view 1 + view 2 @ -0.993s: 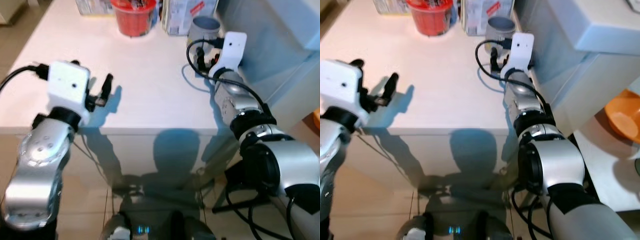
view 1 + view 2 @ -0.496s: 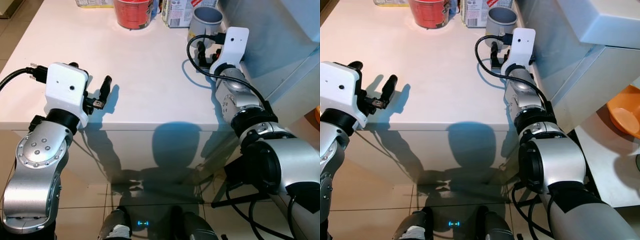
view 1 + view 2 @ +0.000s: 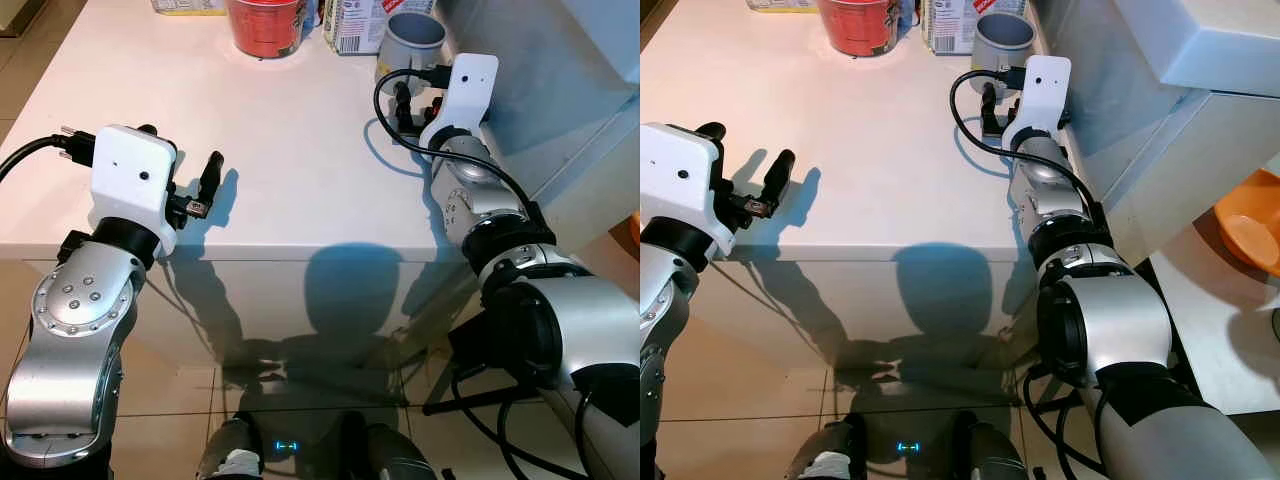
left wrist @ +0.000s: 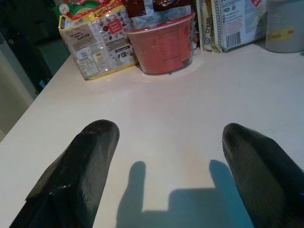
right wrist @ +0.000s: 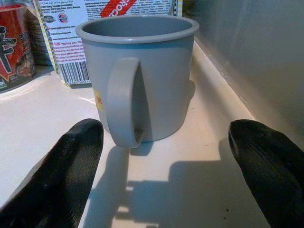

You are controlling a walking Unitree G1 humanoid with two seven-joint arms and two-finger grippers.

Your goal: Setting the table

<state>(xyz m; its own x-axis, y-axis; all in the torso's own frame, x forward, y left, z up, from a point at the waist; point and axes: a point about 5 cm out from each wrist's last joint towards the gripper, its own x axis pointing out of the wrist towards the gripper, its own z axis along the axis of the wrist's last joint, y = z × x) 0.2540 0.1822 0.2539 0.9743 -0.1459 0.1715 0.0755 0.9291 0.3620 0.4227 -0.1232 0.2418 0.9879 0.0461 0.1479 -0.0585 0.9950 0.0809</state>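
A grey mug (image 5: pixel 142 71) stands upright at the far right of the white table (image 3: pixel 290 150), its handle turned towards my right gripper. My right gripper (image 5: pixel 166 166) is open just short of the mug, low over the tabletop, with nothing between its fingers (image 3: pixel 400 100). My left gripper (image 4: pixel 168 156) hovers open over the table's near left edge, holding nothing; one of its fingers (image 3: pixel 210 175) juts out past the white wrist housing. A red tub (image 3: pixel 265 25) sits at the back of the table.
A printed carton (image 3: pixel 355 25) stands between the red tub and the mug, with a snack bag (image 4: pixel 95 40) further left. A grey wall (image 3: pixel 540 90) runs close along the table's right side. An orange bowl (image 3: pixel 1250 235) sits on a lower surface to the right.
The whole picture shifted slightly a second ago, so the camera moved. Both grippers and the things on the table have stayed where they were.
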